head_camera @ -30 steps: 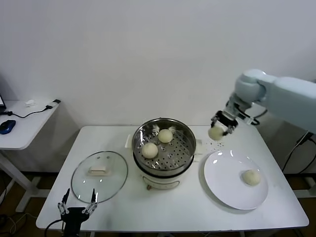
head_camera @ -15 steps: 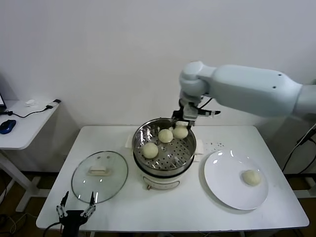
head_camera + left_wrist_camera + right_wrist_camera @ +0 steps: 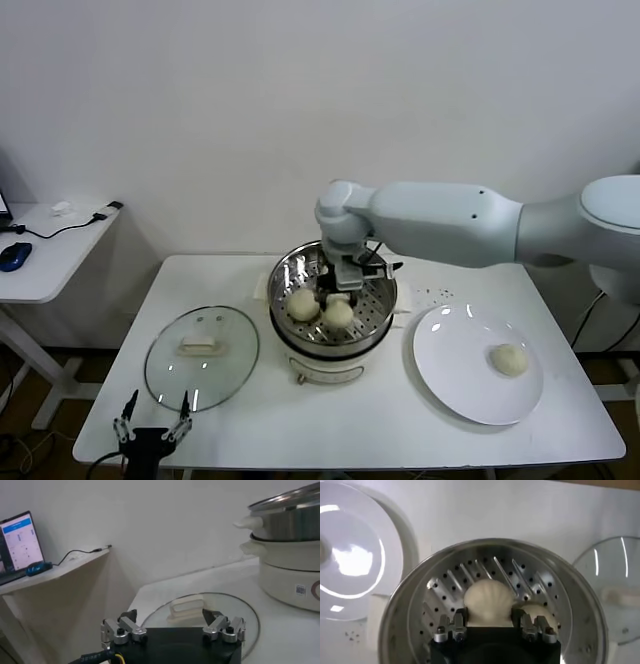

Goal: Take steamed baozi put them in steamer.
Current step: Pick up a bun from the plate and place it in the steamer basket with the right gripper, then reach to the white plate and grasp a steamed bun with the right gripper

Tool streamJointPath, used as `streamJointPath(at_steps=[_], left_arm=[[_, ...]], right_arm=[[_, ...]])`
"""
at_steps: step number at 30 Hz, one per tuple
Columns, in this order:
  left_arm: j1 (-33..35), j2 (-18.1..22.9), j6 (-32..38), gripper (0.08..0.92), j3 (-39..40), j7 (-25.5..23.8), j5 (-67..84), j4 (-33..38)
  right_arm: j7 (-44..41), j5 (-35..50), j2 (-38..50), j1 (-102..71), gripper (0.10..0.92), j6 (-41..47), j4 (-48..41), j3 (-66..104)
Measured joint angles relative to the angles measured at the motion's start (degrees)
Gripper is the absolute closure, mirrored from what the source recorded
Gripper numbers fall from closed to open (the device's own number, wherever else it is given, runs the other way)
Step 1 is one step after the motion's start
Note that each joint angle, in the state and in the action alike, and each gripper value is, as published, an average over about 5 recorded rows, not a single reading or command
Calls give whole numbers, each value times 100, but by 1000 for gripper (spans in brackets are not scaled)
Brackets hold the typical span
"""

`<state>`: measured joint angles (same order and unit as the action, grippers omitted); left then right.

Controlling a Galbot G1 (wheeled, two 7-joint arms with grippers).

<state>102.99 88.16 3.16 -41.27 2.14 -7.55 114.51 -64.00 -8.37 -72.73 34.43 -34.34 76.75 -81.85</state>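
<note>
The steamer (image 3: pixel 283 272) stands mid-table on its cream base. My right gripper (image 3: pixel 339 300) reaches down into it, shut on a baozi (image 3: pixel 339 313) held low over the perforated tray near the front. In the right wrist view the fingers flank this baozi (image 3: pixel 489 601) inside the steamer (image 3: pixel 402 607). A second baozi (image 3: pixel 302 303) lies on the tray beside it and also shows in the right wrist view (image 3: pixel 540 615). Another one in the steamer is hidden behind the gripper. One baozi (image 3: pixel 509 359) lies on the white plate (image 3: pixel 455 370). My left gripper (image 3: pixel 152 426) is open and empty, low at the table's front left.
The glass lid (image 3: pixel 202 357) with its white handle lies flat to the left of the steamer, just beyond my left gripper (image 3: pixel 172 625). The white plate is to the right. A side table (image 3: pixel 45 250) with a mouse and cable stands at far left.
My right gripper carried the baozi from beside the plate, over the steamer's far rim, and down into the pot toward its front. The left arm stayed put.
</note>
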Motion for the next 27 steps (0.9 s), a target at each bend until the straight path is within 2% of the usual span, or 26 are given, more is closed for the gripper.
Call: streamJointPath(at_steps=[8,17,27], left_arm=[[29,0,7,177,-44,8,35,-26],[33,0,24,177,-45,14,48,-51],[20,-2,20,177,-29,13,52,11]], right_arm=[[26,-11,-41,-223,432,-26,-22,-24],[-17,36,-20,-233,225,-61,-23,63],[-126,206,214,41,203,-125,-81,260]])
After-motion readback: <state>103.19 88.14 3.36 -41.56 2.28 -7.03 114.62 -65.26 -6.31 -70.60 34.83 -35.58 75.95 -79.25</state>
